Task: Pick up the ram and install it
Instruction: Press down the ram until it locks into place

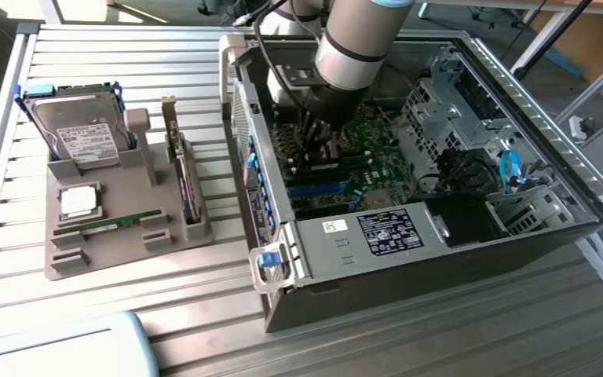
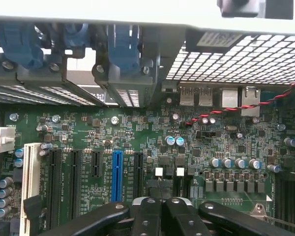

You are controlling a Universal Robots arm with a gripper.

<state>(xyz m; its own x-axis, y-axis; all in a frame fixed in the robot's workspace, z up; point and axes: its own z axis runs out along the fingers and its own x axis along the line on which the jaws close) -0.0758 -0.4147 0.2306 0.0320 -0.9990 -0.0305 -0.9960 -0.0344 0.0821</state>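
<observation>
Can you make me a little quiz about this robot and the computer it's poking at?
1. True or false: the pincer is down inside the open computer case.
2. Where does the green ram lie? A: on the grey tray. B: on top of the hard drive. C: on the floor.
3. Fill in the gap: in the wrist view, one long slot on the motherboard is coloured ____.

Key: 1 true; 2 A; 3 blue.
</observation>
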